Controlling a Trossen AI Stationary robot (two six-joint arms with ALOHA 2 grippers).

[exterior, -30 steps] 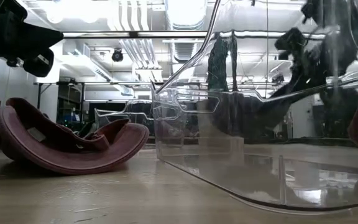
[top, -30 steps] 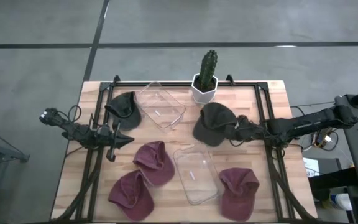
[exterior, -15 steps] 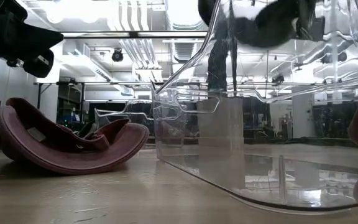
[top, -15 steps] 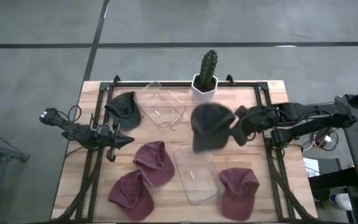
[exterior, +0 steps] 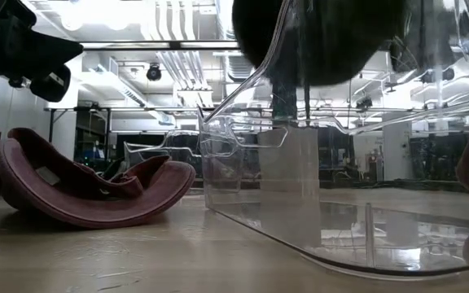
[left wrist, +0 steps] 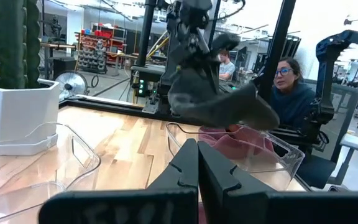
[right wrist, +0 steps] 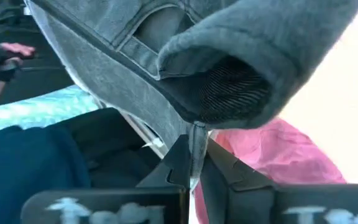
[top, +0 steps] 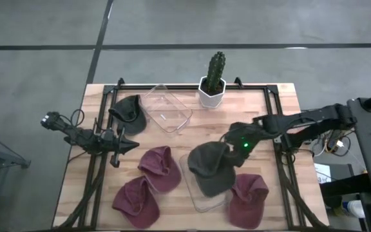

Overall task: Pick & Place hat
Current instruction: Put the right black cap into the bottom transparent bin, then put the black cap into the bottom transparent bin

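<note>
- One hat now off desk, carried by right hand from spot nr cactus over to near bin; 1 s ago lay flat beside the pot, 0.5 s ago mid-air.
- Means pick done, transport about finished; prob. only lowering + release left.
- Hangs over bin, not yet in: low view shows dark mass above bin wall, floor of bin bare.
- Right hand clamped on hat's edge, thin strap/fabric pinched between fingers in wrist view.
- Left hand parked at desk's left side, fingers together, no load.
- Hat look: dark grey-green washed cotton, soft, crown slumped, brim drooping; inner sweatband + seam visible from below; limp, likely to fold on landing.
- Four other hats on desk: three maroon, one dark by far bin.
</note>
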